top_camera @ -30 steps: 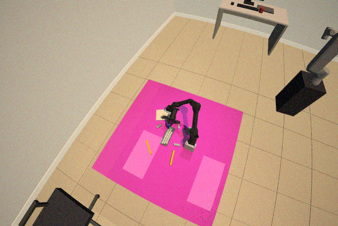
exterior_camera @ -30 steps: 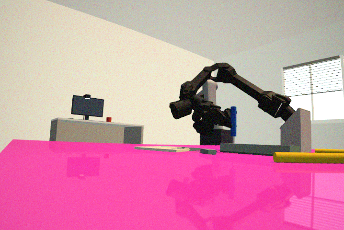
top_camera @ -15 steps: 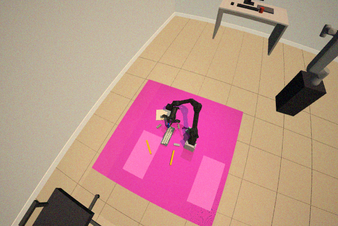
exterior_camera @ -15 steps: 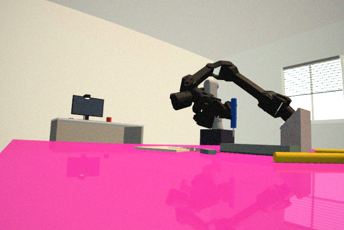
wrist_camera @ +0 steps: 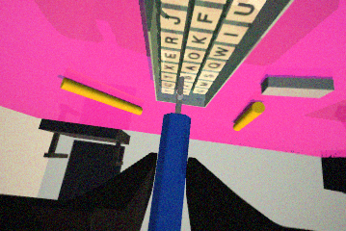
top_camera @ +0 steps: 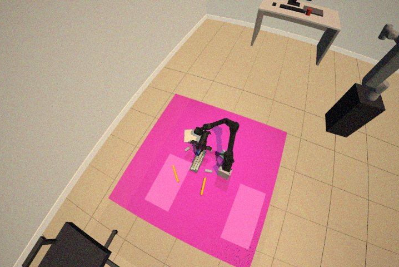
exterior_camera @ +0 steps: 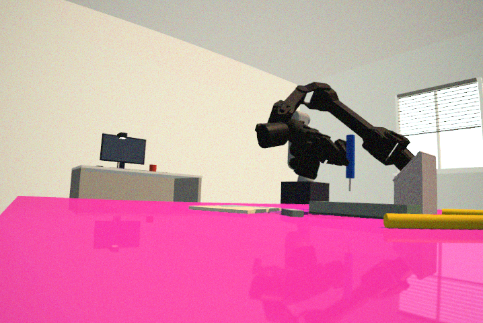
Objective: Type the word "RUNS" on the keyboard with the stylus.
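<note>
My gripper (top_camera: 198, 151) (exterior_camera: 348, 157) (wrist_camera: 172, 162) is shut on the blue stylus (top_camera: 198, 153) (exterior_camera: 350, 152) (wrist_camera: 171, 183), which stands upright with its thin metal tip down. The keyboard (top_camera: 198, 161) (exterior_camera: 356, 208) (wrist_camera: 199, 39) lies below, a dark green tray with three rows of cream letter keys. In the exterior view the tip hangs a little above the keyboard. In the wrist view the U key (wrist_camera: 244, 10) is at the top right and the R key (wrist_camera: 172, 39) in the left row. The N key is not readable, and the S key (wrist_camera: 209, 75) is small. The exact key below the tip is unclear.
One yellow rod (top_camera: 175, 173) (exterior_camera: 440, 221) (wrist_camera: 101, 96) lies left of the keyboard, another yellow rod (top_camera: 203, 186) (wrist_camera: 249, 115) beyond its near end. A grey block (top_camera: 208, 171) (wrist_camera: 298, 87) lies right of it. A pale square (top_camera: 188, 136) lies behind, near another grey block (top_camera: 187, 149) (exterior_camera: 292, 212).
</note>
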